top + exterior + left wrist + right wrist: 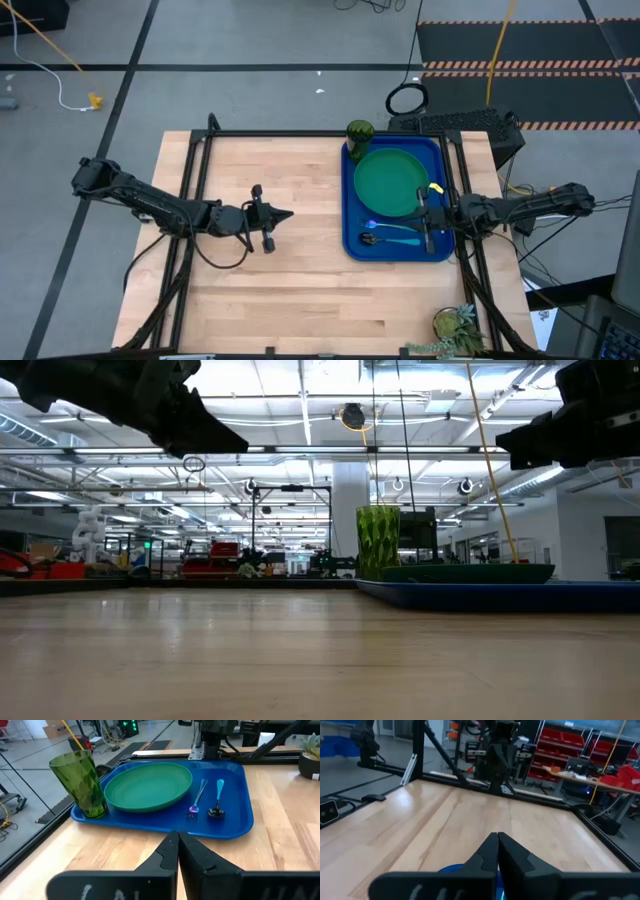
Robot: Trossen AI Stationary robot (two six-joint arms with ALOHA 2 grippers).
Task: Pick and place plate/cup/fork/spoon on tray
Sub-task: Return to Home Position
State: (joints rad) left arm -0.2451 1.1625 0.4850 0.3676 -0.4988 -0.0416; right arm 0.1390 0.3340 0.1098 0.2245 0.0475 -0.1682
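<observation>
From where I stand, all four pieces are already on the tray (352, 215). The plate (392, 182) lies flat in its middle part. The cup (360, 132) stands upright in the far corner, just beside the plate. The fork (197, 798) and the spoon (218, 799) lie side by side on the blue floor at the near end, close to each other but not touching.

The left gripper (285, 214) hangs over the bare wood, well apart from the tray, with its fingers pressed together and nothing between them. The right gripper (497, 840) is above the tray's right rim, near the utensils; its fingers are also closed together and empty.

I judge that the placing is finished and the step in hand is to pull the arms back. To do this well, the right arm should first rise straight up and only then go outward, so it does not catch the rim or push the spoon. The left arm has free space and can go back directly.
</observation>
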